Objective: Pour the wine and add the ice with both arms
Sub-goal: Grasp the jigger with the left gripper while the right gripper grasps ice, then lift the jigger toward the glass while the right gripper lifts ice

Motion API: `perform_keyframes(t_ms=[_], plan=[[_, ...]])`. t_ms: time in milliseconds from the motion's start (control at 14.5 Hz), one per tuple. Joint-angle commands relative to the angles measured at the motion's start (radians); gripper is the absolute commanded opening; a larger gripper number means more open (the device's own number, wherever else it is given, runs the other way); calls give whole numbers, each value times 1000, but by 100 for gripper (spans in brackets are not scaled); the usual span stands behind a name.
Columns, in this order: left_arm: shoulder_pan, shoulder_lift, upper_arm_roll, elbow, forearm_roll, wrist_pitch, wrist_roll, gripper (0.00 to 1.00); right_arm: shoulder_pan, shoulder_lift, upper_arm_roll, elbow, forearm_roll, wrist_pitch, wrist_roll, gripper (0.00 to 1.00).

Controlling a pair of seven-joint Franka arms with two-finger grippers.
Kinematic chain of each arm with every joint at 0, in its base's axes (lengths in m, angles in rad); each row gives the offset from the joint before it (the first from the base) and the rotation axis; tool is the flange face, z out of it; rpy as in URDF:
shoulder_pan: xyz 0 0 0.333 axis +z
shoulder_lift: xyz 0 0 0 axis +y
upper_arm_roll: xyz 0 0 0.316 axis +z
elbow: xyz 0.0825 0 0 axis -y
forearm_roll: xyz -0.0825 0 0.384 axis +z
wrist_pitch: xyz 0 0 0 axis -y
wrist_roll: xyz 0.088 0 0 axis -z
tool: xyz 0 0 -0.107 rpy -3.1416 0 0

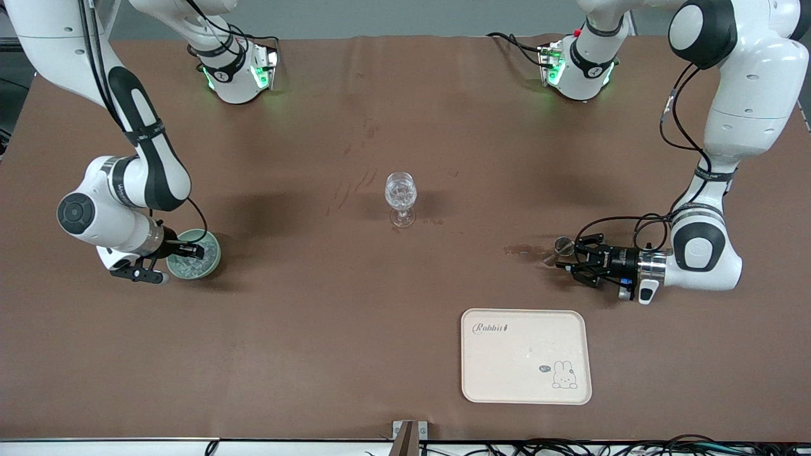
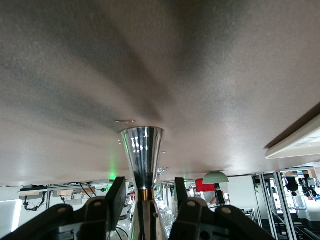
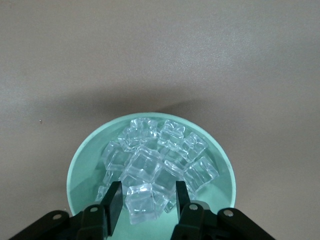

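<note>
We see the right pincer [image 1: 184, 252] down inside a pale green bowl [image 1: 212, 261] of ice [image 1: 197, 266] at the right arm's end of the brown desk [image 1: 317, 329], while the left pincer [image 1: 573, 256] lies level just above the desk at the left arm's end, its fingers around a shiny metal piece [image 1: 563, 246]. Between them, near the middle of the desk, we find a clear stemmed glass [image 1: 401, 197] standing upright. Nearer the front camera lies a cream tray [image 1: 507, 380] printed with a rabbit.
</note>
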Motion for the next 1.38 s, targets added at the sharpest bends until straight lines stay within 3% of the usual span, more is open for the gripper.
perform_keyframes(t_ms=[0,482,757,964,1170,1308], plan=[[-5,-4,-2,-13,-29,9,16,44,3,0,3,-16,17,15,12,50],[-19,-6,-2,-40,-64,27,17,41,11,0,3,-16,17,15,36,44],[-13,-4,-2,-43,-65,29,40,32,11,1,3,-19,17,14,36,44],[-7,-4,-2,-43,-68,29,49,24,11,0,3,-20,17,14,36,44],[-7,-9,-2,-50,-110,29,97,3,11,1,3,-20,17,11,36,40],[-8,-13,-2,-50,-111,29,95,0,11,1,3,-20,17,9,36,33]])
